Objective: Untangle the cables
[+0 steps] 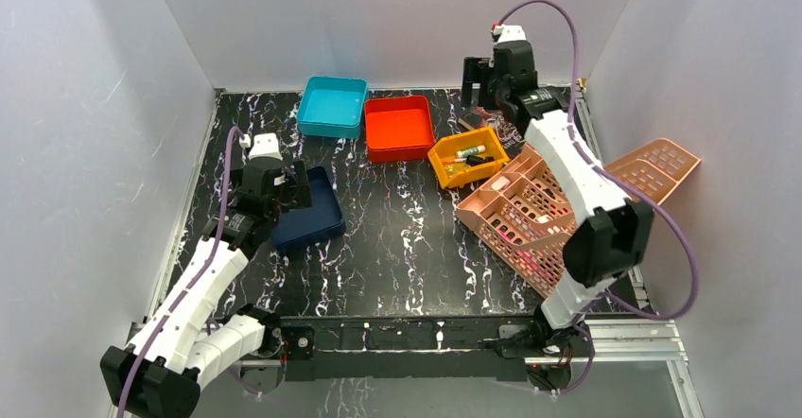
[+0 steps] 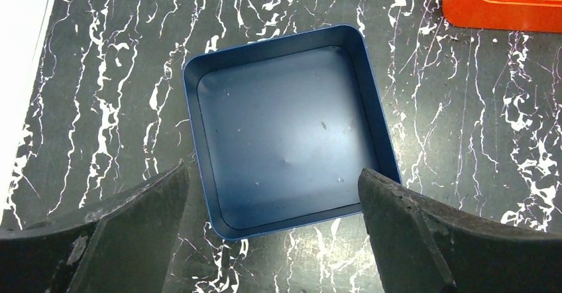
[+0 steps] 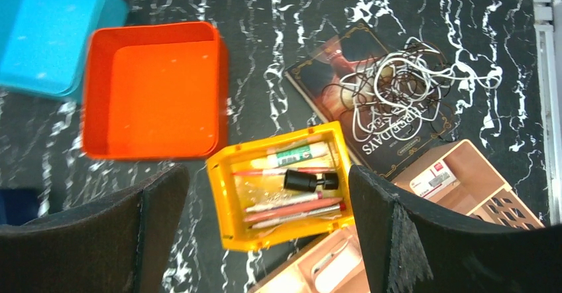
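Right gripper [image 3: 265, 236] hung wide above yellow bin [image 3: 224, 197]; left gripper [image 2: 273, 236] wide over navy tray [image 2: 285, 127]. Cables [image 3: 397, 84] lay as one tangle on one book [image 3: 325, 74], near right edge of table [image 3: 507, 41]; strand count unclear.

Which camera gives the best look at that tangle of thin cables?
The right wrist view: the cables lie tangled on a book, unobstructed. In the top external view the right arm covers that spot; the left wrist view shows none of them.

Quick count on the worktop [image 1: 407, 248]: four bins (teal bin [image 3: 53, 34], orange bin [image 3: 159, 87], yellow bin [image 3: 222, 200], navy bin [image 2: 285, 127]), one pink basket [image 1: 515, 215], one book [image 3: 321, 74], one cables [image 3: 397, 87] tangle.
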Tool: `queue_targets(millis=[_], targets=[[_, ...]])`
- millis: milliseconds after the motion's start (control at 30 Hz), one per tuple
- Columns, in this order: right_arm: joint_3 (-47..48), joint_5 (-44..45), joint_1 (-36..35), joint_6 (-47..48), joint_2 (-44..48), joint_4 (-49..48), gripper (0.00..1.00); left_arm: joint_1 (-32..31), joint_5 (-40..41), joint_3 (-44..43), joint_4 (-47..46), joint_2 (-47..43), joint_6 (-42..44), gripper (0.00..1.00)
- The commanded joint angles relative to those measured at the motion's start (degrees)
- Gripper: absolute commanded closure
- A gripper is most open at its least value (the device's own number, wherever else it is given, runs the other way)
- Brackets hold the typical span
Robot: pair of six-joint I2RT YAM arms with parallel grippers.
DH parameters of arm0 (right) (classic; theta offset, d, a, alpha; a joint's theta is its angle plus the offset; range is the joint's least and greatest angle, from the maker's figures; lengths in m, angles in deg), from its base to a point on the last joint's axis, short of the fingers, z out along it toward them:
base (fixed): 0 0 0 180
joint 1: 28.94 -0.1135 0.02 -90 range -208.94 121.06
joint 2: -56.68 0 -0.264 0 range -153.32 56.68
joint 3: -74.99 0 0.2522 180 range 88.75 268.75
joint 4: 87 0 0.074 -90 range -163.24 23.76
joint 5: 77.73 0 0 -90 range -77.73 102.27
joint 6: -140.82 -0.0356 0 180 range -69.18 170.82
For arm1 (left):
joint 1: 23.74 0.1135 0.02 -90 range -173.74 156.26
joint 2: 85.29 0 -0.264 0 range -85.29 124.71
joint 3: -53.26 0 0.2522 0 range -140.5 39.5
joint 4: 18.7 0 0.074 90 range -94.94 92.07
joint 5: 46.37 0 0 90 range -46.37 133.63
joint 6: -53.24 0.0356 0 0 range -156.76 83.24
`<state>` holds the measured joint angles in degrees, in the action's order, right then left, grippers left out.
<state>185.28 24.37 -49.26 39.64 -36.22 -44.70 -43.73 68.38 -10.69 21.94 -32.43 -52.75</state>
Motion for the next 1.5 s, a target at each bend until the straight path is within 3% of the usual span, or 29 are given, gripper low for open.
queue_targets(millis=[0,233,867,1033,1467], targets=[[6.3,9.2,0.2,-0.9,-6.2,-3.3,0.02,0.3,-1.1,0.1,-2.2,-0.5,0.2,0.02],[13.5,16.4,4.1,-7.8,-17.7,-2.7,0.02,0.3,-3.2,0.4,-2.3,-0.8,0.0,0.02],[22.8,18.3,11.2,-14.5,-34.7,-0.5,0.02,0.2,-1.8,0.9,-2.1,-2.0,0.1,0.02],[21.0,16.0,11.9,-19.4,-35.7,1.1,0.02,0.3,-2.4,1.0,-2.1,-1.9,0.1,0.02],[5.9,21.5,11.4,-29.7,-31.4,-9.5,0.02,0.3,-2.7,0.8,-2.1,-1.8,0.1,0.02]])
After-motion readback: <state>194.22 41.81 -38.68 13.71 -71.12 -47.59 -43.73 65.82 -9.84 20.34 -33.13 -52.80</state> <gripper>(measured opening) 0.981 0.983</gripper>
